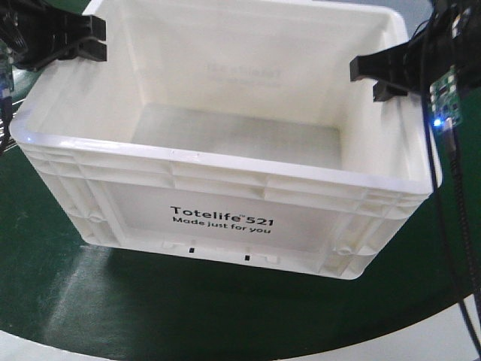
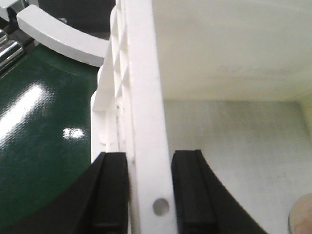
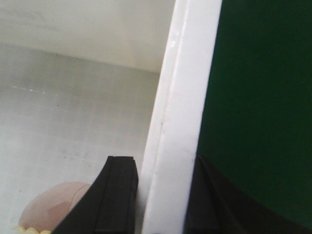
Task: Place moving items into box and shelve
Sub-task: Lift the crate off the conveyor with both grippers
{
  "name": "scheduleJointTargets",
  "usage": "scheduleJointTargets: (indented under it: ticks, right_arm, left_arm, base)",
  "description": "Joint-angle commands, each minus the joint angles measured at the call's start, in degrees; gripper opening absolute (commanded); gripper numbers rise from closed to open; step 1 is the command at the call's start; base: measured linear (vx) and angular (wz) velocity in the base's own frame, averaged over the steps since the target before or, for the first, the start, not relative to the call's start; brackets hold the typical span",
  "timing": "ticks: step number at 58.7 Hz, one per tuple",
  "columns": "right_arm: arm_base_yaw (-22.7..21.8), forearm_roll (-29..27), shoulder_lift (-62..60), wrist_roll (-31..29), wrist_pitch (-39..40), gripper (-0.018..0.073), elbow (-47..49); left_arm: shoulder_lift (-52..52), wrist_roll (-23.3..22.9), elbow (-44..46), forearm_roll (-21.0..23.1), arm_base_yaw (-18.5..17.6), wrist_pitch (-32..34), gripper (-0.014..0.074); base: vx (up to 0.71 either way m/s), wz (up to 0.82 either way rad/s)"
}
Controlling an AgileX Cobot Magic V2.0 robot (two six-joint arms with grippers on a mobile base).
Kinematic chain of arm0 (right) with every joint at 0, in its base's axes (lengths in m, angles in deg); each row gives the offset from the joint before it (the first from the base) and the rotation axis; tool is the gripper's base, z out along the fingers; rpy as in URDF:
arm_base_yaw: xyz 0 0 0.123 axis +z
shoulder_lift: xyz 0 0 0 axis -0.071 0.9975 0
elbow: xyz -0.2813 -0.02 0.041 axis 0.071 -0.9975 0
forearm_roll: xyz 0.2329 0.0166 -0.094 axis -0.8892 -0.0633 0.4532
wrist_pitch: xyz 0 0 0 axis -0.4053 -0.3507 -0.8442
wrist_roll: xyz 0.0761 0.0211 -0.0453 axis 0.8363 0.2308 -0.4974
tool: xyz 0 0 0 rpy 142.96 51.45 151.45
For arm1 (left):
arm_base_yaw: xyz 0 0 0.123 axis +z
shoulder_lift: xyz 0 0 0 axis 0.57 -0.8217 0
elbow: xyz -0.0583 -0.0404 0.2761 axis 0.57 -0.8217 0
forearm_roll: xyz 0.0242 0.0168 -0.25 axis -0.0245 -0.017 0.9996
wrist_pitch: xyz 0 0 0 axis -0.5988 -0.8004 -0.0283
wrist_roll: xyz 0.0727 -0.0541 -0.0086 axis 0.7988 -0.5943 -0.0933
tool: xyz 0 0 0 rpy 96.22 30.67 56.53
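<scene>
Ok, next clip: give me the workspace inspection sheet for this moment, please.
Surface: green tabletop, glossy.
Job's things: box upright, no lid; pink plush with yellow crest on its floor.
Clutter: nothing seen.
Grippers: left pincer closed on one side wall; right pincer straddles the opposite wall, a sliver beside its inner finger, grip uncertain.
Cables: black cables hang by the right arm.
Surroundings: pale floor past the table's curved edge.

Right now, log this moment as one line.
box: upright, open; left gripper: astride left rim; right gripper: astride right rim; pink toy: inside box
</scene>
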Motion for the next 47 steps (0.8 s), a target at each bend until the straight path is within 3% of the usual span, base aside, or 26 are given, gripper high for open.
scheduleJointTargets:
  ticks: [1,47]
  right_arm:
    - [0.1,-1.0,-2.6,-1.9,3.4,-0.0005,5.6]
    - [0.1,-5.5,-2.6,-1.5,2.0,-0.0004,8.5]
  left_arm:
    - [3.6,-0.4,4.4,7.6,-1.5,3.5,-0.0001]
    - [3.6,-0.4,6.5,8.1,-1.5,0.5,0.0]
  base:
    - [0.0,0.0]
    - [0.0,0.0]
